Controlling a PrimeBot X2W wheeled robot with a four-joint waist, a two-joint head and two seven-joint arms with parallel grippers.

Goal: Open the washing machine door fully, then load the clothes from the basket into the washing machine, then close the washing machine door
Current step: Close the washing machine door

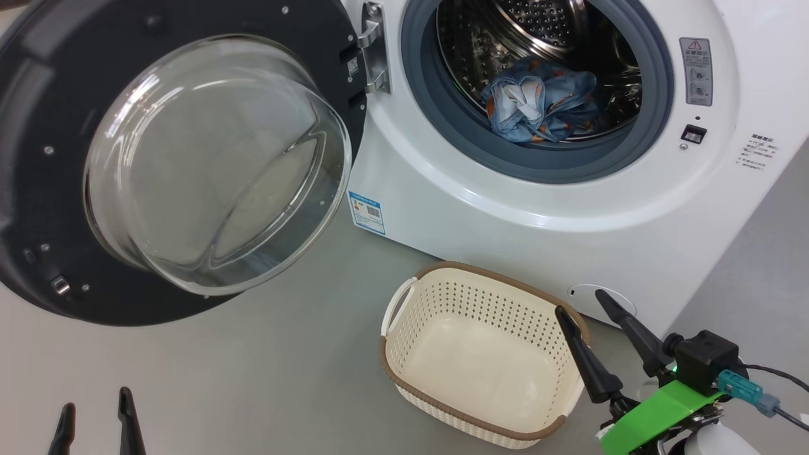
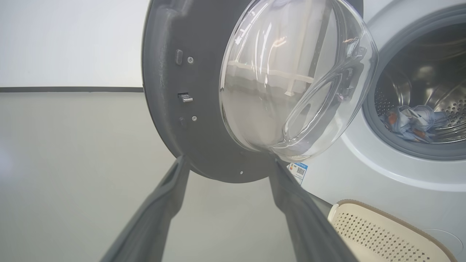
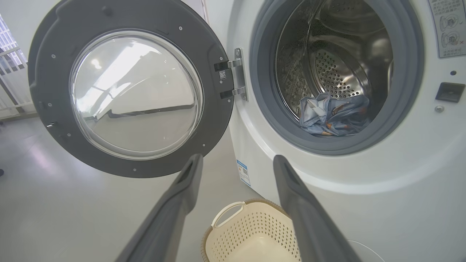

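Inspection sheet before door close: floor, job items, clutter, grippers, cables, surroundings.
Surface: smooth grey floor.
Job's things: washing machine door wide open; clothes inside the washing machine drum; basket empty, on the floor in front.
Clutter: nothing seen.
Grippers: left gripper open, empty; right gripper open, empty, over the basket's edge.
Cables: black cable at the right wrist.
Surroundings: white wall, dark baseboard.

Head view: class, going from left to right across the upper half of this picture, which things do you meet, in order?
washing machine door → metal hinge → clothes → grey warning label
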